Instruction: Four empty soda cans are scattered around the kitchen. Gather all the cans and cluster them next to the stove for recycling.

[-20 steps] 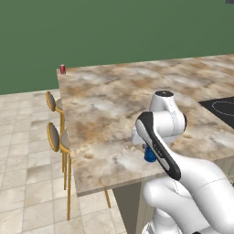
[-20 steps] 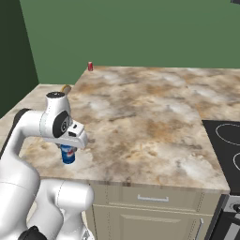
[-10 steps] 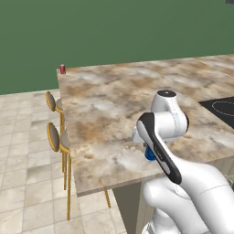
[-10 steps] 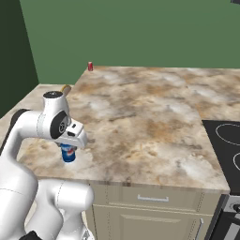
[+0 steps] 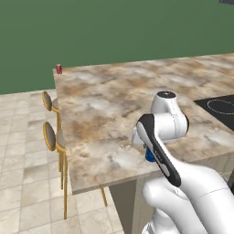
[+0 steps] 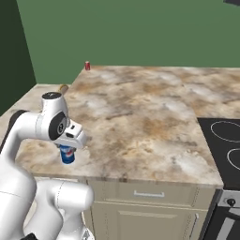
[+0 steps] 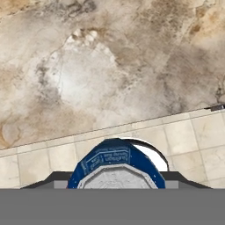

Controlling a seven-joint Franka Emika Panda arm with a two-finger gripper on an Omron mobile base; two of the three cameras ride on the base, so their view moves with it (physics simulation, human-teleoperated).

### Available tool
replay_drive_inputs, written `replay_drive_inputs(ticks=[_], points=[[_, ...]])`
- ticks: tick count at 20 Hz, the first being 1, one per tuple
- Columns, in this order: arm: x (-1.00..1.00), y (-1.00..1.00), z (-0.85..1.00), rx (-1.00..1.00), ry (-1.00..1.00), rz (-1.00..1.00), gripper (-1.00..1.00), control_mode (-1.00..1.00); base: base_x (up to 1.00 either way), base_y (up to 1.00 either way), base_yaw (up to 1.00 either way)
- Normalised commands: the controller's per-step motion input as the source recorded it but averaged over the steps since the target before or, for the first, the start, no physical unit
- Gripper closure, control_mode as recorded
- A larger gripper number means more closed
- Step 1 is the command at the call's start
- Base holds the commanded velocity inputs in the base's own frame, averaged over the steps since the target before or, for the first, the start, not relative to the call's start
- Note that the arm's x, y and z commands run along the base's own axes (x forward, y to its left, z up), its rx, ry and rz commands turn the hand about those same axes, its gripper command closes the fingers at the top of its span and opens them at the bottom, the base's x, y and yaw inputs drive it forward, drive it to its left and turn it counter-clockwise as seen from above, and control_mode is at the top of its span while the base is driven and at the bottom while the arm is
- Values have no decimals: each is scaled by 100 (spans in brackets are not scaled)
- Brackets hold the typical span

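My gripper (image 6: 68, 149) clamped a blue can (image 6: 67, 154) above the counter (image 6: 140, 122) edge. The hand view showed its silver top (image 7: 116, 179); base views showed a red can (image 5: 59, 68) at the far corner and the stove (image 6: 224, 143).

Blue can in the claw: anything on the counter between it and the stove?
Nothing visible. The claw holds the blue can at the counter's near left edge. The marble between it and the stove on the right is bare. The red can sits at the far corner, off that path.
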Motion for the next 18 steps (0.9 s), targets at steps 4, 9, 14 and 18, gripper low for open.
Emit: replay_drive_inputs(ticks=[4, 9, 14, 18], points=[[0, 0, 0, 0, 0, 0, 100, 100, -27, -57, -3], [0, 0, 0, 0, 0, 0, 100, 100, -15, -77, -1], [0, 0, 0, 0, 0, 0, 100, 100, -26, -91, 0], [0, 0, 0, 0, 0, 0, 100, 100, -20, -94, -2]])
